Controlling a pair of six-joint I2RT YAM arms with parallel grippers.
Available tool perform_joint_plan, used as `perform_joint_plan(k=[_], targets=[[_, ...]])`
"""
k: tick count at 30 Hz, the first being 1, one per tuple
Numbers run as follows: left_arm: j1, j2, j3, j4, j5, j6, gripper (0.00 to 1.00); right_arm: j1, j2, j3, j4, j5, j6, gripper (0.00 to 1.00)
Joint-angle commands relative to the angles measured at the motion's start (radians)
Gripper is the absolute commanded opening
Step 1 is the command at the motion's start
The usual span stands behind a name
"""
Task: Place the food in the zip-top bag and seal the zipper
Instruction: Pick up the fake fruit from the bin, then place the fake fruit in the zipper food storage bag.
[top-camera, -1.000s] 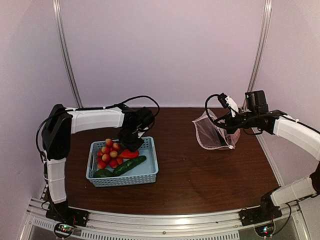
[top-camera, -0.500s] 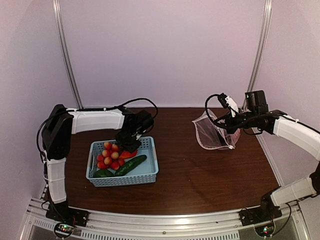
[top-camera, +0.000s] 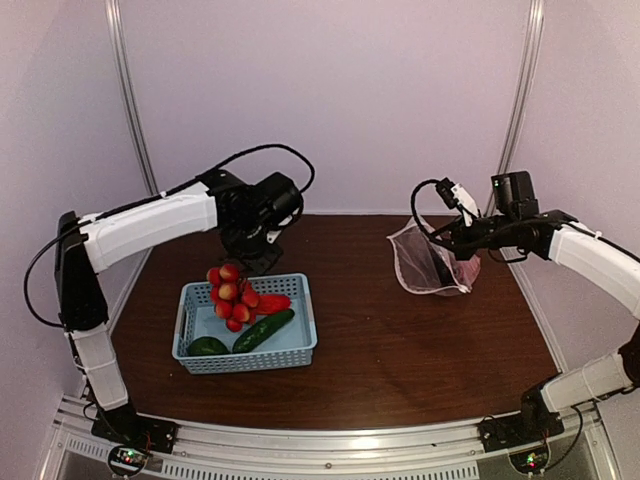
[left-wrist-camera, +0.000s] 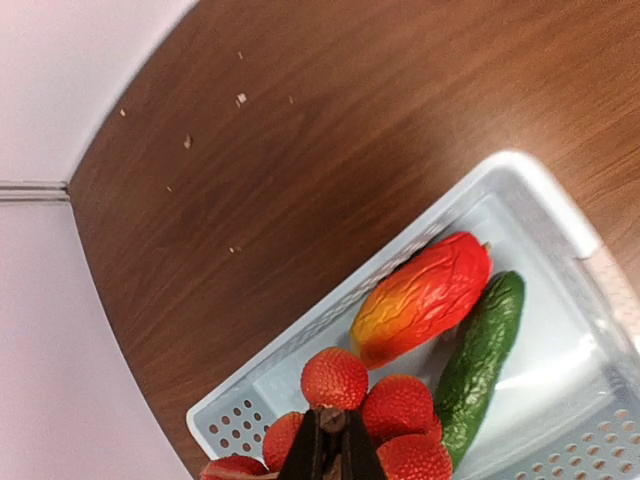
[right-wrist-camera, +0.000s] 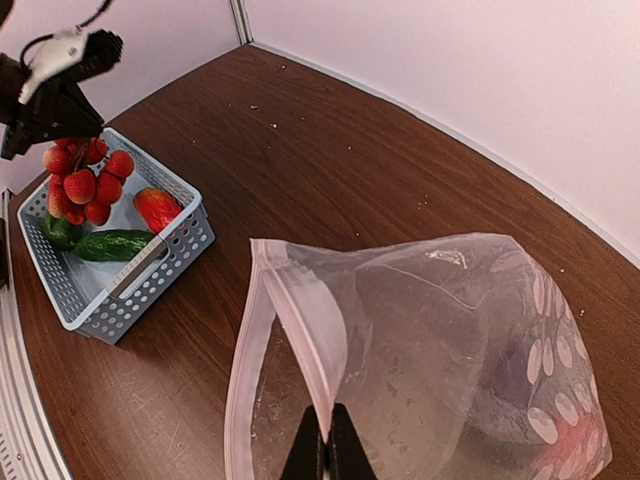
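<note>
My left gripper (left-wrist-camera: 331, 420) is shut on the stem of the red tomato cluster (left-wrist-camera: 335, 378), which hangs from it (top-camera: 232, 292) just above the light-blue basket (top-camera: 300, 345). A red pepper (left-wrist-camera: 425, 295), a green cucumber (left-wrist-camera: 480, 360) and a small dark green piece (top-camera: 207, 347) lie in the basket. At the right, my right gripper (right-wrist-camera: 327, 412) is shut on the pale zipper strip (right-wrist-camera: 300, 320) of the zip-top bag (right-wrist-camera: 450, 340), holding its mouth up and open toward the basket. A dark shape (top-camera: 441, 268) shows through the bag's lower part.
The basket (right-wrist-camera: 150, 280) stands at the left front of the brown table (top-camera: 400, 350). Pale walls close in behind and on both sides. Bare table lies between the basket and the bag (top-camera: 430, 265).
My left gripper has shut on the tomato cluster in the basket and risen with it, the arm swinging up. The right gripper and bag have barely shifted.
</note>
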Motion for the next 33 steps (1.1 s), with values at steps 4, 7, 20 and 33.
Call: perform_joint_plan(k=[4,7,20,33], targets=[[-0.037,-0.222,0.075,0.001,0.079,-0.017,0.00,-0.008,0.041,0.158,-0.144,-0.011,0.002,0.00],[-0.040,-0.335,-0.054,0.146,0.099,-0.009,0.00,0.025,0.050,0.161,-0.130,0.005,0.036,0.00],[-0.053,-0.727,-0.431,0.779,0.383,-0.077,0.00,0.084,0.166,0.389,-0.323,0.100,0.011,0.00],[-0.161,-0.588,-0.469,1.347,0.566,-0.142,0.00,0.095,0.194,0.468,-0.351,0.067,0.066,0.00]])
